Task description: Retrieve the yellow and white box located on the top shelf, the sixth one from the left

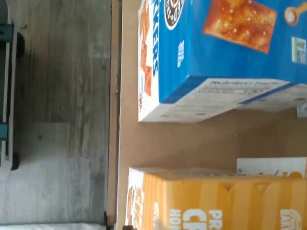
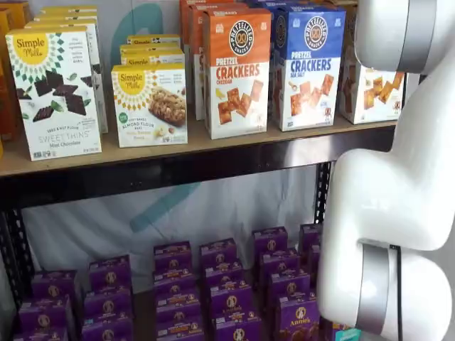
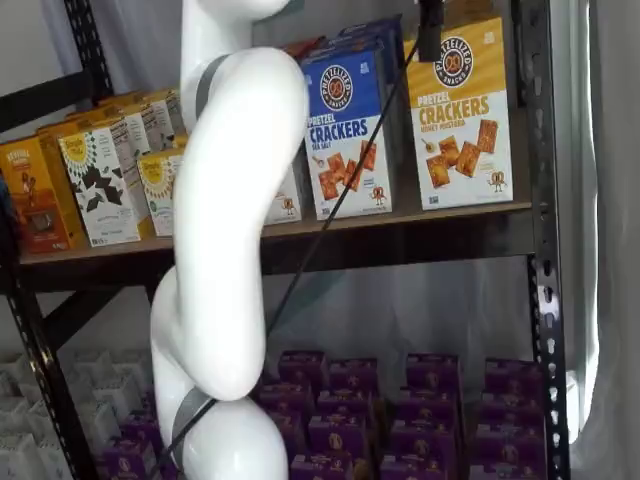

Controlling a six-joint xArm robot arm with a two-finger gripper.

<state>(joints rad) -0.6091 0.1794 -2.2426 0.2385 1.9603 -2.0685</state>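
Here, the gripper (image 3: 431, 30) hangs at the yellow and white box (image 3: 462, 110), with nothing in its grasp.

We see only its black fingers in a shelf view, dropping from above in front of the box's top edge, a cable beside them; we take the jaws as spread wide, and they hold nothing. The box stands upright on the top shelf (image 3: 400, 225), at its right end by the black upright, with the blue box (image 3: 345, 130) next on its left. In the wrist view, bare board shows between the two. In a shelf view, the white arm (image 2: 398, 199) hides most of the box.
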